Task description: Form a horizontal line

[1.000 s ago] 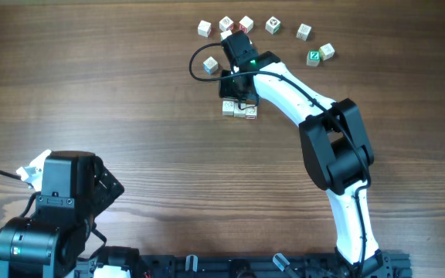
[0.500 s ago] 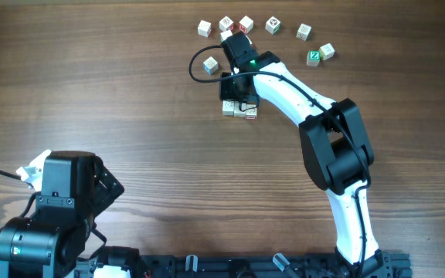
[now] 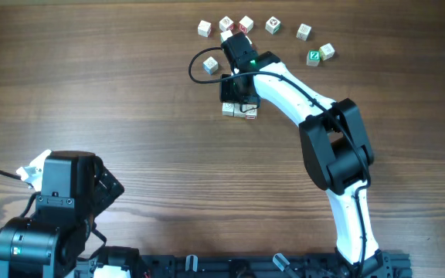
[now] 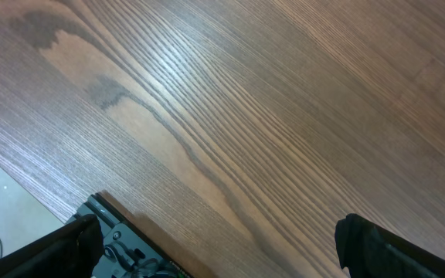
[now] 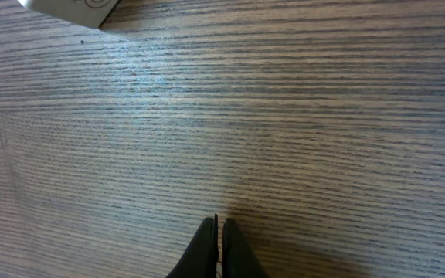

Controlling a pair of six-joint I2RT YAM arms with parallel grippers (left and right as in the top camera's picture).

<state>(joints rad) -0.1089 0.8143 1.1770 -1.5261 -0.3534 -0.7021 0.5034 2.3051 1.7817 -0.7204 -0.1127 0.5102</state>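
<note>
The horizontal line (image 3: 239, 111) is a short row of small whitish cubes touching side by side, one with a red mark, in the upper middle of the overhead view. My right arm's wrist (image 3: 236, 83) hangs just behind the row and covers its far edge. In the right wrist view my right gripper (image 5: 219, 230) is shut with nothing between its fingers, over bare wood. The corner of a whitish cube (image 5: 68, 9) shows at the top left there. My left gripper (image 4: 222, 247) is open and empty near the table's front left edge.
Several loose letter cubes lie scattered behind the row, among them one with a green letter (image 3: 314, 56), one with a red letter (image 3: 246, 24) and a single cube (image 3: 210, 67) to the left. The left arm fills the near left corner.
</note>
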